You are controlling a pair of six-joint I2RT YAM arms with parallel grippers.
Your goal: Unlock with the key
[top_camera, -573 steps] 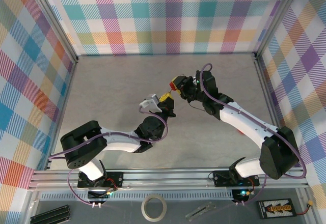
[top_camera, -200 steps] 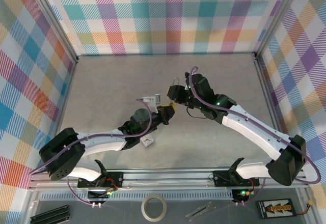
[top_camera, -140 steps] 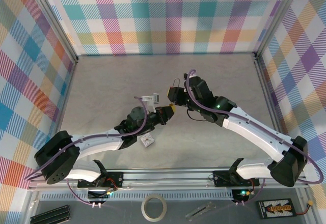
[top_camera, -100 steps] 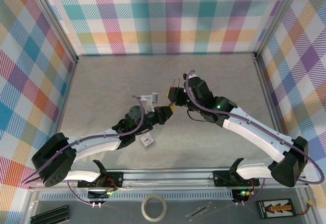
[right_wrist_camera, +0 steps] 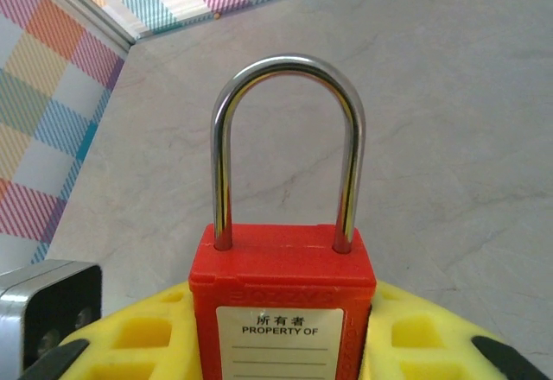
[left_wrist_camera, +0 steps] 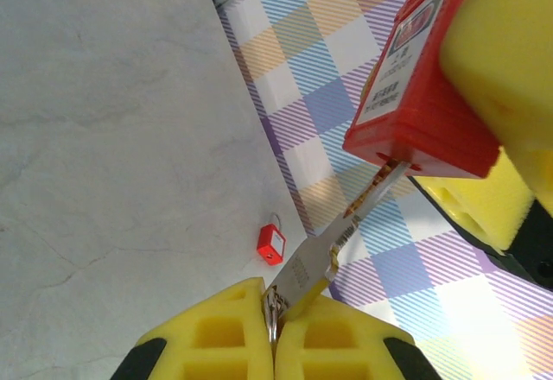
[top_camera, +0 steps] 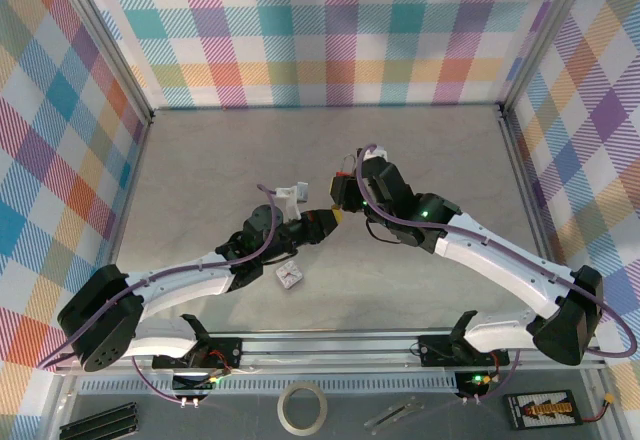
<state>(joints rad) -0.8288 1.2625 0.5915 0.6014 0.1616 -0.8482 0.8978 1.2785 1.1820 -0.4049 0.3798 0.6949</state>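
Observation:
A red padlock (right_wrist_camera: 282, 289) with a "PROPERTY OF" label is held upright by my right gripper (right_wrist_camera: 282, 315), whose yellow fingers (right_wrist_camera: 130, 337) press its sides. Its steel shackle (right_wrist_camera: 285, 73) sits down in the body with both legs in. My left gripper (left_wrist_camera: 275, 302) is shut on the bow of a silver key (left_wrist_camera: 324, 255). The key's blade slants up to the padlock's underside (left_wrist_camera: 415, 117), its tip at the keyhole. Seen from above, the left gripper (top_camera: 326, 222) and the right gripper (top_camera: 343, 194) meet above the middle of the table.
A small red padlock (left_wrist_camera: 271, 243) lies on the grey table (top_camera: 220, 170) under the right arm, which hides it from above. Plaid walls (top_camera: 330, 30) enclose three sides. The left wrist camera's edge (right_wrist_camera: 43, 307) shows beside the right fingers.
The left arm has stretched out lower and flatter, keeping the key pointed at the lock. The right gripper has shifted slightly toward the front of the table. Both grips are unchanged.

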